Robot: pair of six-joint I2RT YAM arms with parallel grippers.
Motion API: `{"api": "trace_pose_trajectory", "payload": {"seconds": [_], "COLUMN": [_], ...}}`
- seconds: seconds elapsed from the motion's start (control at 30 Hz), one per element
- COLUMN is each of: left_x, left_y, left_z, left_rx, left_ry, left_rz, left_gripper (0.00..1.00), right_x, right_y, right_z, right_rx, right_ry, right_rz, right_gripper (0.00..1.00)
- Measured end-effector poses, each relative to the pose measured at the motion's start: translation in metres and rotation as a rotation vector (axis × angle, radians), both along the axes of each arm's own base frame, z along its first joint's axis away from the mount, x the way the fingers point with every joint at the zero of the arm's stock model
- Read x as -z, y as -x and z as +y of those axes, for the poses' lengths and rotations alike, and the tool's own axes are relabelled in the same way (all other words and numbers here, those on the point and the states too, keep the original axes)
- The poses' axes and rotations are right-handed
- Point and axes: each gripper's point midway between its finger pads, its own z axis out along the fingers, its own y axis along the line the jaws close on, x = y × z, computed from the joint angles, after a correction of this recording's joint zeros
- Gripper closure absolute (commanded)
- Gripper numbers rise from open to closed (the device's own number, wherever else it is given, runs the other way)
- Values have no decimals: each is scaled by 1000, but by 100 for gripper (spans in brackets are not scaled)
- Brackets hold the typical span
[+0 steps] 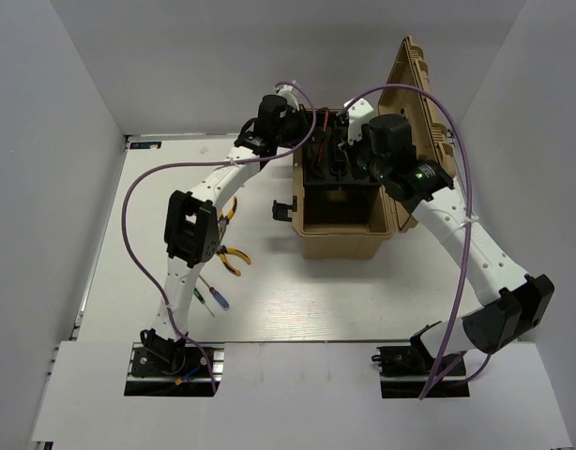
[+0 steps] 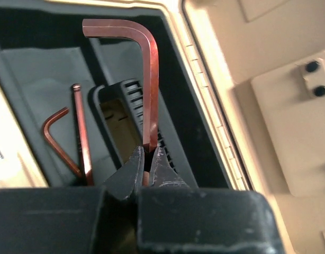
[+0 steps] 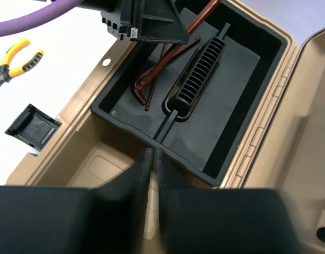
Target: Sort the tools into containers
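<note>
We see yellow-handled pliers (image 1: 234, 259) and screwdrivers (image 1: 213, 298) on the desk (image 1: 297, 300), left of the tan toolbox (image 1: 344, 246). Inside the toolbox, above its black tray (image 3: 226, 106), the left gripper (image 2: 147, 154) clamps an L-shaped hex key (image 2: 151, 79). Over the toolbox, the right gripper (image 3: 152, 156) hovers closed and empty.

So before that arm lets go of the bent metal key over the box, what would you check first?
1. Grip: left end effector is shut on the long leg of the hex key: ok.
2. Position: the key hangs over the black tray in the toolbox: ok.
3. Matching tools: two other hex keys lie in that tray: ok.
4. Access: the lid stands open: ok.
5. Right end effector is shut, empty, and apart from the left one: ok.
6. Gap between the key and the tray floor: cannot tell.
</note>
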Motion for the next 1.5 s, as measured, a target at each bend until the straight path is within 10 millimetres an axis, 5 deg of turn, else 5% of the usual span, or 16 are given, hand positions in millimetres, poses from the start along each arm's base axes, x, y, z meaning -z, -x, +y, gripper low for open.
{"api": "trace_pose_trajectory", "payload": {"seconds": [0.03,0.13,0.33,0.4,0.53,0.6,0.63,0.7,0.8,0.83,0.87,0.9,1.0,1.2,1.33,1.5], "left_x": [2,9,-2,-9,-16,-18,-21,-29,-52,-63,-74,-85,-73,4,-6,-21], "left_y": [-1,-1,-5,-5,0,6,17,40,92,112,131,148,191,258,304,337], "left_z": [1,5,4,2,3,14,31,59,129,155,178,202,259,338,379,412], "left_rx": [-11,-32,-41,-35,-29,-52,-75,-124,-248,-302,-351,-408,-565,-804,-960,-1107], "left_ry": [-7,-24,-21,-15,-33,-77,-135,-190,-287,-309,-323,-329,-371,-580,-545,-445], "left_rz": [8,34,29,16,2,2,-10,-13,-57,-81,-112,-144,-137,62,12,-82], "left_gripper": [72,48,39,39,50,84,100,100,95,83,54,41,19,11,11,11], "right_x": [-1,-2,-2,-1,4,9,12,16,25,31,38,47,81,145,177,230], "right_y": [1,1,7,11,28,45,53,67,82,85,88,92,108,122,110,102], "right_z": [-1,-3,7,13,30,42,50,65,97,110,125,139,183,240,263,267], "right_rx": [2,6,-63,-109,-262,-383,-440,-538,-667,-704,-739,-770,-827,-839,-796,-739], "right_ry": [-2,-7,-29,-33,-38,-48,-54,-68,-68,-59,-46,-33,30,160,210,309], "right_rz": [-1,-5,10,18,49,88,112,151,209,228,244,265,337,414,425,461], "right_gripper": [76,63,48,48,71,92,100,100,100,100,100,95,67,60,55,50]}}
